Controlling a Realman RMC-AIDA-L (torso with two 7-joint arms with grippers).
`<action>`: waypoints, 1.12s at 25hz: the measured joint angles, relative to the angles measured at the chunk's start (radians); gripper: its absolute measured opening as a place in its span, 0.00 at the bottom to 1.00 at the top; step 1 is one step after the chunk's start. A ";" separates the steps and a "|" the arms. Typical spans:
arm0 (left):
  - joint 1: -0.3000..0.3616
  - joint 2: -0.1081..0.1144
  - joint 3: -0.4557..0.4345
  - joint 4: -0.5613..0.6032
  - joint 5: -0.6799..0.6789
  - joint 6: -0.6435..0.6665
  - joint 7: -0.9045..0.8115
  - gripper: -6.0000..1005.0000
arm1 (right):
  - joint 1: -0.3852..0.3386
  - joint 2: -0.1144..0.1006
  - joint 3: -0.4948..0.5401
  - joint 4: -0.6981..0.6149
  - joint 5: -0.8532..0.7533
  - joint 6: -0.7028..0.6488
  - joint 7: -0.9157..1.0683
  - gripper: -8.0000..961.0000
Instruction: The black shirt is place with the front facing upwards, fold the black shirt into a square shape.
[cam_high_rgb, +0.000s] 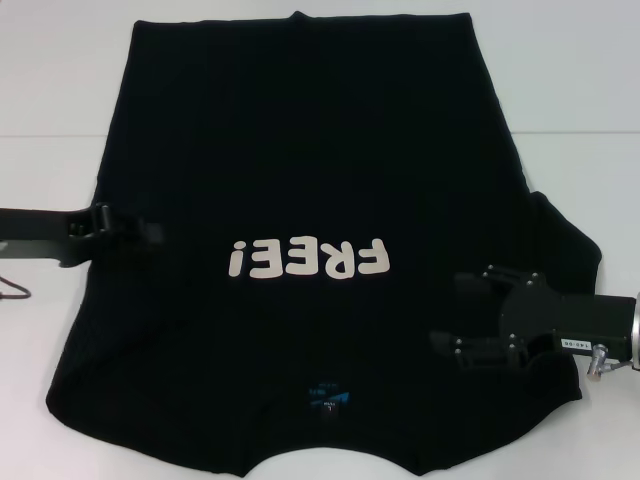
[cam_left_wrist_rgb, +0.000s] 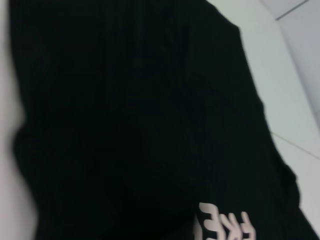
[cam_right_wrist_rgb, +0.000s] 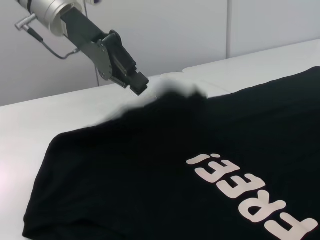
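Observation:
The black shirt (cam_high_rgb: 300, 150) lies spread front up on the white table (cam_high_rgb: 60, 90), with the collar and blue neck label (cam_high_rgb: 328, 395) at the near edge. Its off-white "FREE!" lettering (cam_high_rgb: 308, 260) reads upside down. My left gripper (cam_high_rgb: 152, 230) is at the shirt's left edge, just starting to open, with the cloth let go. In the right wrist view the left gripper (cam_right_wrist_rgb: 139, 84) is clear of a raised bit of the shirt (cam_right_wrist_rgb: 150, 175). My right gripper (cam_high_rgb: 450, 312) is open over the shirt's right shoulder area, beside the right sleeve (cam_high_rgb: 570, 240). The left wrist view shows only the shirt (cam_left_wrist_rgb: 125, 125) and table.
A thin dark wire (cam_high_rgb: 15, 290) attached to the left arm shows at the left edge. A seam (cam_high_rgb: 50, 135) crosses the table top. Bare white table shows on both sides of the shirt and beyond its hem.

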 joint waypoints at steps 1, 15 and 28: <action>0.002 0.001 -0.001 -0.019 -0.021 0.002 0.018 0.09 | 0.000 0.000 0.000 0.000 0.000 0.000 0.000 0.98; 0.117 -0.041 0.038 -0.115 -0.266 0.227 0.797 0.54 | -0.004 0.000 0.020 -0.001 0.006 0.014 0.075 0.98; 0.212 -0.128 0.184 -0.014 -0.252 0.172 1.198 0.91 | 0.011 -0.120 0.028 -0.159 -0.070 0.045 0.977 0.98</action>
